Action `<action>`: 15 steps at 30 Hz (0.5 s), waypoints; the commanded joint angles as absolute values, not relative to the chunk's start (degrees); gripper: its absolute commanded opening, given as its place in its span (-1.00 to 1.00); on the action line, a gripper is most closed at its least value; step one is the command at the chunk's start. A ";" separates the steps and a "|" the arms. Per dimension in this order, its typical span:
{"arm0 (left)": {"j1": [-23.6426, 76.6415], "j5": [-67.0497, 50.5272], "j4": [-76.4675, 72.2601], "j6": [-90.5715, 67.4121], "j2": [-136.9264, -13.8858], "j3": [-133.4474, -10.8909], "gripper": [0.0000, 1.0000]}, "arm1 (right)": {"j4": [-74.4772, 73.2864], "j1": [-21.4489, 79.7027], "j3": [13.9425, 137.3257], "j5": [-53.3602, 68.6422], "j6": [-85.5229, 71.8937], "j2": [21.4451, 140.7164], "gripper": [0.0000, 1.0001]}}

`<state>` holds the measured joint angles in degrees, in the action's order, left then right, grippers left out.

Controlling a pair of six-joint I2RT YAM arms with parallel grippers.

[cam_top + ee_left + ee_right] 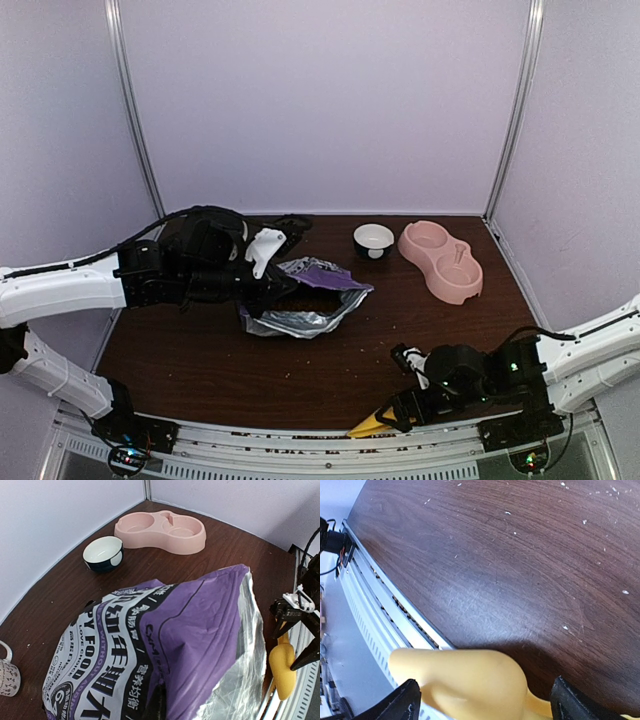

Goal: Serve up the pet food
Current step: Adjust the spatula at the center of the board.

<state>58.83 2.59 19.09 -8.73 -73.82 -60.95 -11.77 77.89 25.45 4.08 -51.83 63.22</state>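
The purple "PUPPY FOOD" bag [312, 298] lies tilted on the brown table, its silver-lined mouth [235, 680] facing the right arm. The pet food itself is hidden inside it. My left gripper [262, 290] is shut on the bag's edge; in the left wrist view only one dark finger [158, 705] shows against the bag [165, 645]. At the table's near edge lies a yellow scoop [370, 425], and my right gripper [397, 410] stands open around it. In the right wrist view the scoop [470, 680] lies between the wide-apart black fingers [400, 705], with a gap on its right side.
A pink double bowl [441, 261] stands at the back right, with a small dark bowl with a white inside [373, 239] to its left. A white mug [268, 248] stands behind the bag. The metal rail [380, 605] runs along the near edge. Pale crumbs dot the tabletop.
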 commanded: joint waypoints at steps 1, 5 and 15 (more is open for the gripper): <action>58.43 4.49 19.07 -8.02 -74.60 -60.98 -1.00 | -17.73 80.35 26.70 -2.48 -46.82 59.84 0.82; 58.36 4.71 19.07 -7.87 -74.92 -61.00 -1.00 | -21.63 80.79 28.70 -6.61 -44.25 57.22 0.83; 58.36 4.75 19.23 -7.78 -75.82 -61.27 -1.00 | -34.99 87.15 38.82 -17.25 -37.71 61.46 0.80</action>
<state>58.87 2.61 19.07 -8.43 -74.32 -60.97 -28.12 84.77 35.42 -10.26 -41.30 58.92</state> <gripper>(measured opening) 0.004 0.906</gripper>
